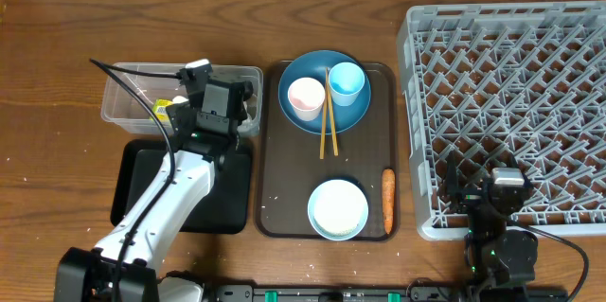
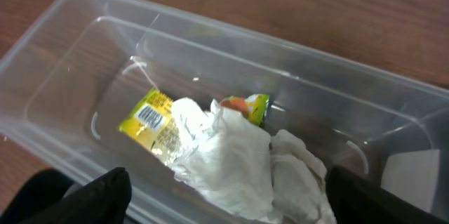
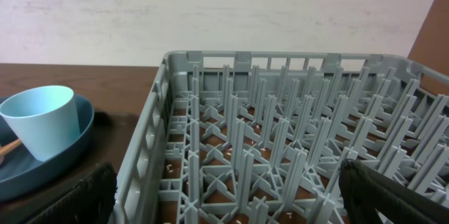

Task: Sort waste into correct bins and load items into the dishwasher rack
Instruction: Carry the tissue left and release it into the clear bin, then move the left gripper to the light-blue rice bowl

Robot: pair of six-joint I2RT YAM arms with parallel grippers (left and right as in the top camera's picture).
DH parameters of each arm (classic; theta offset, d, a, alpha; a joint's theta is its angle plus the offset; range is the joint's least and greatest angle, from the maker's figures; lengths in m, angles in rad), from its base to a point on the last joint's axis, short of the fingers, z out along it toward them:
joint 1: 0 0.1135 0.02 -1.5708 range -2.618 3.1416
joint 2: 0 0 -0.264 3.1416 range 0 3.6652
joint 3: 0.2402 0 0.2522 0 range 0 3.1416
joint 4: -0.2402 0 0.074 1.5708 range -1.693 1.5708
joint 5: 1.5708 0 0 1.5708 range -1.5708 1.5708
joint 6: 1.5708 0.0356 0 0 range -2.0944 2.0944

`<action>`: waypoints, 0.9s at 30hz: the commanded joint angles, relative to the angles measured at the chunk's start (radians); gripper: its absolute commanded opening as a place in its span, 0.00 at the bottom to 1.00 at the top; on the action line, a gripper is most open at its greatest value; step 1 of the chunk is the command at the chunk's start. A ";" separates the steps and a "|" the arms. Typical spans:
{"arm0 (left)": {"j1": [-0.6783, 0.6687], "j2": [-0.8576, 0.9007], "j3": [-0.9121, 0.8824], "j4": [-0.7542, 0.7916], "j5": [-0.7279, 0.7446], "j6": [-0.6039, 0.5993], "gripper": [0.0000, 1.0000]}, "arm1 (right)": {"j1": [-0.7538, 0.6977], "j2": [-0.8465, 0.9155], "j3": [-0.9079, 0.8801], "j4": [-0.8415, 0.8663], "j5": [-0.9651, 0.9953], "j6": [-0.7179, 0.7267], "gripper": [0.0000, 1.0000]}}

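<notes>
Waste first: wrapper (image 2: 151, 122) and tissue (image 2: 238, 161) both lie in the clear tub (image 2: 70, 48), tissue partly over the wrapper. Left hand (image 2: 228, 192) hovers over them, fingers wide apart, holding nothing. Right hand (image 3: 228, 196) is equally wide and empty, at the rack's (image 1: 511, 84) near edge.

We read the carrot (image 1: 387, 198) as the waste left. It lies on the brown tray (image 1: 284, 179) along the right lip, just beside the bowl (image 1: 338, 209). We expect it to be light, stiff, smooth and prone to rolling. We'd pinch across it at mid-length; finger room between lip and bowl looks tight. We judge it belongs in the clear tub.

Pink cup (image 1: 305, 97), blue cup (image 1: 347, 82) and chopsticks (image 1: 328, 117) sit on the plate (image 1: 308, 124). They're probably hard and slippery, so we'd take the cups by the rim.
</notes>
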 commanded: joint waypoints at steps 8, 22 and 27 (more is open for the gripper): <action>-0.108 -0.257 0.022 -0.172 0.146 0.009 0.93 | -0.003 -0.001 -0.001 -0.004 0.008 -0.005 0.99; -0.367 -0.477 0.022 -0.454 0.933 -0.080 0.83 | -0.003 -0.001 -0.001 -0.004 0.008 -0.005 0.99; -0.505 -0.401 0.022 -0.448 0.888 -0.142 0.76 | -0.003 -0.001 -0.001 -0.004 0.008 -0.005 0.99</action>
